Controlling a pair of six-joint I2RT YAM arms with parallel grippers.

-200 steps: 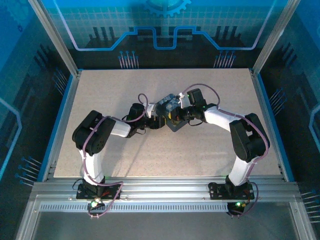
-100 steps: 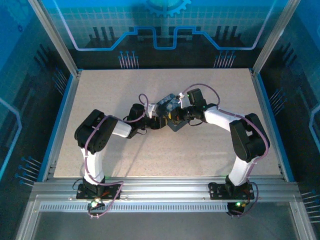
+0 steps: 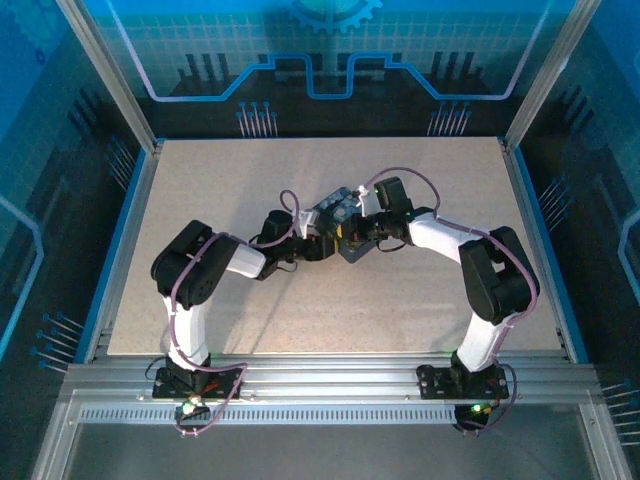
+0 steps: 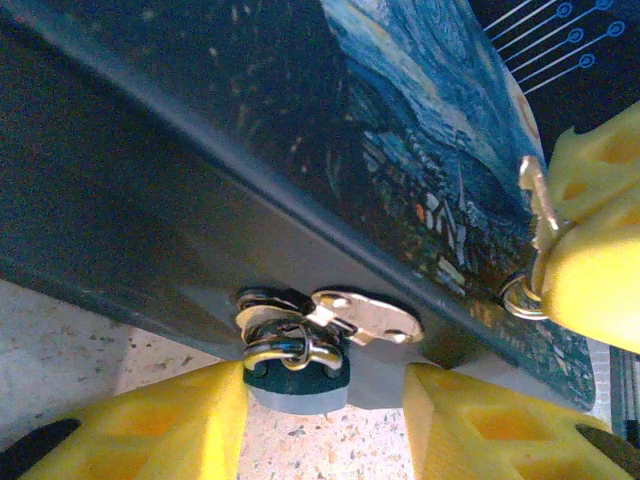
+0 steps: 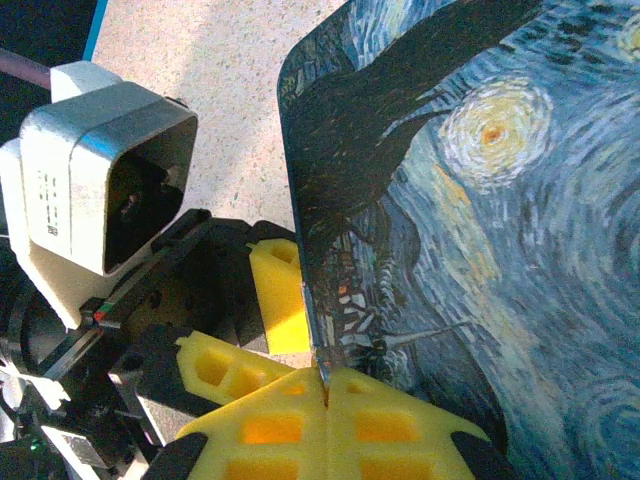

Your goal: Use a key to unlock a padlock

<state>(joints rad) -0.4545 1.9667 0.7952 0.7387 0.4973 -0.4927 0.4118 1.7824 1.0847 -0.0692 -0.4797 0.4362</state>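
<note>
Speckled table [image 3: 400,300], padlock [image 4: 295,378] hanging from latch on tin's side, key [image 4: 537,198] partly showing

Premises: a robotics laboratory test cell. A speckled beige desk [image 3: 400,300] stands inside an enclosure of aluminium posts [image 3: 105,75] and translucent blue panels [image 3: 200,50] printed with gear and circuit-trace graphics. The left arm [image 3: 190,280] and right arm [image 3: 490,290], white and black, are bolted to a slotted aluminium rail [image 3: 320,385] at the near edge. Purple cables [image 3: 400,172] run along both.
</note>
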